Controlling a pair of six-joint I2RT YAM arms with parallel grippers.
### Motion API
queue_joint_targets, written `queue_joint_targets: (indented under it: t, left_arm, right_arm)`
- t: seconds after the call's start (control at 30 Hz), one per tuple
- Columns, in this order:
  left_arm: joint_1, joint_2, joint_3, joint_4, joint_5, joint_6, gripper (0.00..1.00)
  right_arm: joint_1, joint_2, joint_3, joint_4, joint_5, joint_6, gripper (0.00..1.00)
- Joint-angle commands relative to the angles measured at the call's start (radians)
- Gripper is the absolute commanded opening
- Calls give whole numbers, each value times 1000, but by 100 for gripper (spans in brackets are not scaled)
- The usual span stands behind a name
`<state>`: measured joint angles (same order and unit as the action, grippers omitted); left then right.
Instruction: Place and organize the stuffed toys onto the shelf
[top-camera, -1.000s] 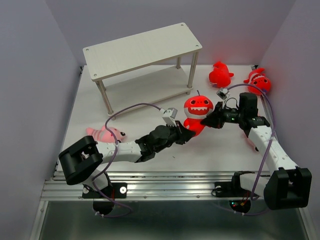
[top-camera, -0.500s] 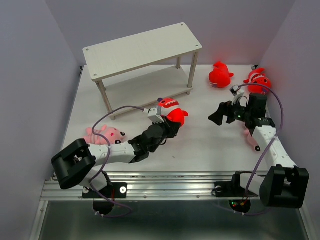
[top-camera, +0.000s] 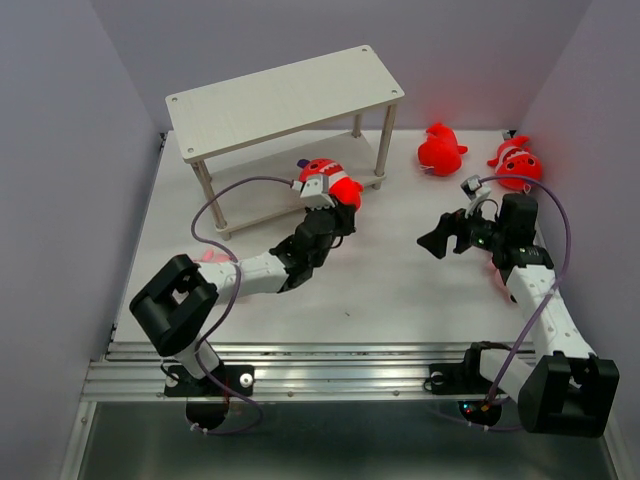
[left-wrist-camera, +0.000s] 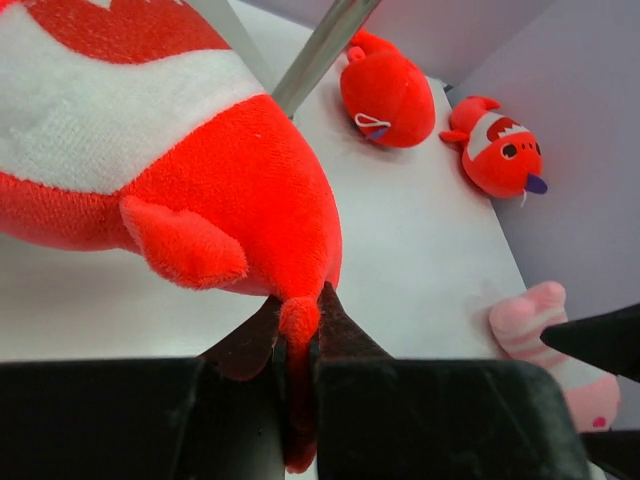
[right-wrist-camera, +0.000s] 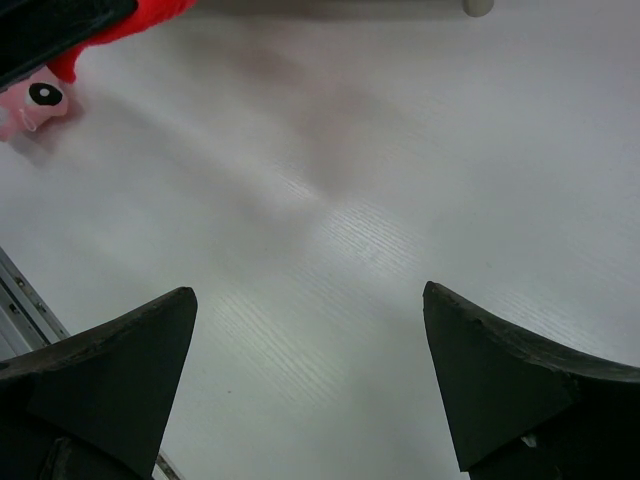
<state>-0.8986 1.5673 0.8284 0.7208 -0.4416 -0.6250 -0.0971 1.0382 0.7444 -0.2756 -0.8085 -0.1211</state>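
My left gripper (top-camera: 338, 208) is shut on the tail of a red shark toy (top-camera: 330, 180), which it holds at the front edge of the white shelf's (top-camera: 280, 95) lower tier. In the left wrist view the tail (left-wrist-camera: 298, 322) is pinched between the fingers under the shark's body (left-wrist-camera: 200, 170). Two more red toys (top-camera: 440, 148) (top-camera: 515, 165) lie at the far right. One pink striped toy (top-camera: 498, 276) lies by my right arm, and another (right-wrist-camera: 20, 115) is mostly hidden under my left arm. Over bare table at the right, my right gripper (top-camera: 435, 240) (right-wrist-camera: 310, 300) stands open with nothing in it.
The shelf's right front leg (left-wrist-camera: 320, 50) stands just beyond the held shark. Grey walls close in the table on the left, right and back. The metal rail (top-camera: 330, 365) with both arm bases runs along the near edge.
The right gripper let go of the red shark, opened wide and drew back to the right. The left arm carried the shark from mid-table up to the shelf's lower tier.
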Motion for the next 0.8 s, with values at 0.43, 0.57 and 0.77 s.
queue_joint_targets:
  t: [0.43,0.57,0.77]
  left_arm:
    - [168,295,322,106,222,217,0]
    - [196,365,357,100,264,157,0]
    - [224,428,373,77,293,78,0]
  right_arm:
    - [0,-4,10,26,-17,-46,100]
    - [0,-6,12,24,-18,-49,100]
    - [0,-1,13,21,-23,-51,100]
